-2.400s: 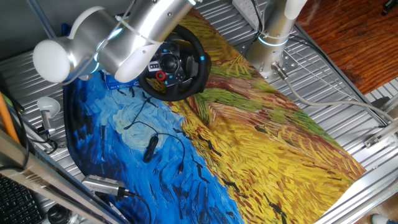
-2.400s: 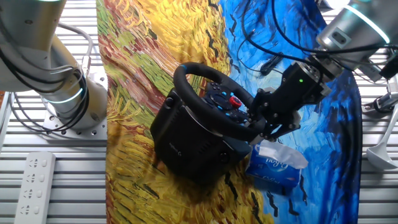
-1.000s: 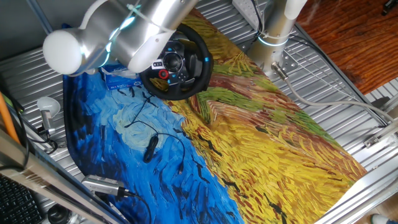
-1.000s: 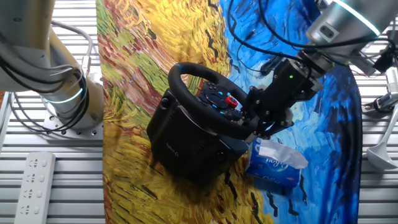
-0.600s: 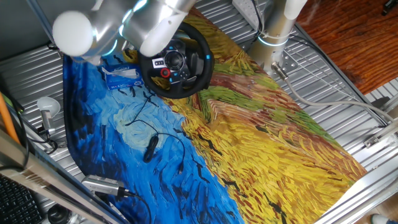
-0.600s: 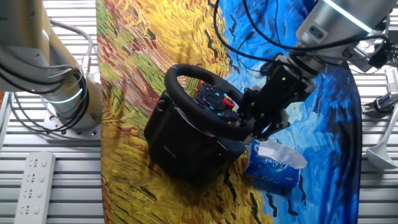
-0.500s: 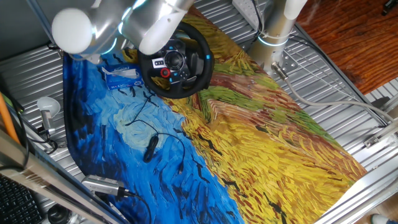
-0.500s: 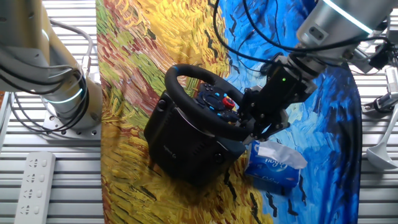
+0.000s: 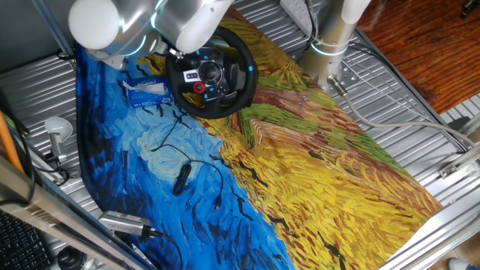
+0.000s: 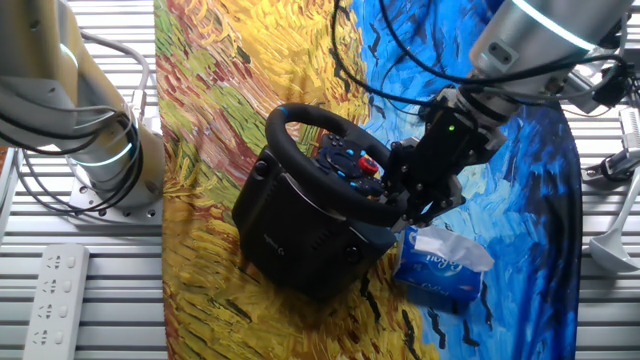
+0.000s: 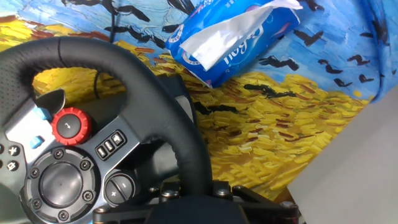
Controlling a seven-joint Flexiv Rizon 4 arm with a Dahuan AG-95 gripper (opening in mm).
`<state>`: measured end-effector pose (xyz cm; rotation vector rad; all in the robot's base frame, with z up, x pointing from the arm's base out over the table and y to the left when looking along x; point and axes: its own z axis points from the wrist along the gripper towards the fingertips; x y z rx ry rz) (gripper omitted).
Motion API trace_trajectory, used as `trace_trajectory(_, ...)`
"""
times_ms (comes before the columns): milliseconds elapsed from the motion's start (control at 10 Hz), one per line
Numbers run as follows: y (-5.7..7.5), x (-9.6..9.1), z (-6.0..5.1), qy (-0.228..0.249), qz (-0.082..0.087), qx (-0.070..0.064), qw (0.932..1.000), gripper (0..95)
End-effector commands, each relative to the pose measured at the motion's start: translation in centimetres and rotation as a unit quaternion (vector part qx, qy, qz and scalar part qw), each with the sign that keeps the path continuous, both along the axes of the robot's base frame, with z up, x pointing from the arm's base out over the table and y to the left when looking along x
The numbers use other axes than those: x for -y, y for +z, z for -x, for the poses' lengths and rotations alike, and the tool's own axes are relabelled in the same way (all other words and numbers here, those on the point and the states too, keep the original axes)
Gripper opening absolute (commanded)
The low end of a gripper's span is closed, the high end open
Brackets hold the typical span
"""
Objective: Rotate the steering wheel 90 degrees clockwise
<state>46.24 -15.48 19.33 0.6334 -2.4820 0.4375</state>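
Note:
The black steering wheel (image 10: 300, 115) stands tilted on its black base at the border of the blue and yellow cloth. Its hub carries a red knob (image 11: 69, 126) and small buttons. My gripper (image 10: 405, 203) is shut on the rim at the side nearest the tissue pack. In the hand view the thick rim (image 11: 163, 106) runs down between the fingers of the gripper (image 11: 189, 190) at the bottom edge. In one fixed view the steering wheel (image 9: 238, 61) is partly covered by my silver arm, which hides the gripper there.
A blue tissue pack (image 10: 440, 265) lies just beside the wheel base, under my hand. A small black cabled device (image 9: 181, 178) lies on the blue cloth. A second arm's base (image 10: 110, 150) stands off the cloth, with a power strip (image 10: 55, 290) near it.
My arm has turned a little while holding the rim. The wheel has turned a little, and its base has slid slightly toward the yellow side of the cloth.

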Motion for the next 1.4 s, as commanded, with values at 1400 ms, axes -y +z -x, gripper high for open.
trace_trajectory(1400,0.27,0.2,0.08,-0.003,-0.011,0.017,0.9998,0.0)
